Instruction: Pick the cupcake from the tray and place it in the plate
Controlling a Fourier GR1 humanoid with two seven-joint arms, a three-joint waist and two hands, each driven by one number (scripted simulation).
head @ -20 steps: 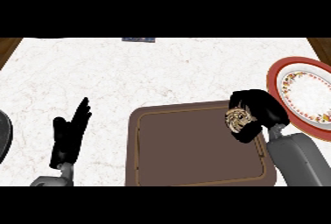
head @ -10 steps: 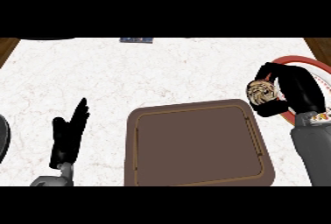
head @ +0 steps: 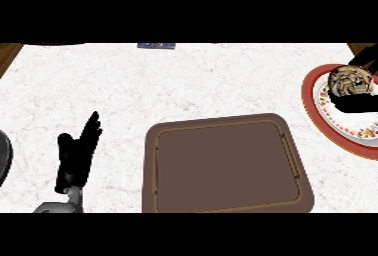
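The brown-frosted cupcake [head: 349, 82] is at the far right, over the red-rimmed white plate [head: 332, 127]. My right hand [head: 357, 103] is curled round it, with a black finger below it and another at the upper right edge of the view; most of that hand is cut off. Whether the cupcake rests on the plate or hangs above it I cannot tell. The brown tray [head: 225, 165] lies bare at the lower centre. My left hand [head: 77, 155] rests open at the lower left, fingers up.
The white marble counter [head: 184, 85] stretches across the view. A small dark object [head: 156, 45] lies at the far edge. A dark rounded shape [head: 4, 160] shows at the left border. Wooden corners appear at the top left and top right.
My right hand has carried the cupcake from the tray's upper right corner to the right and away, over the plate. The plate's red rim and more of its face now show. The left hand has stayed put.
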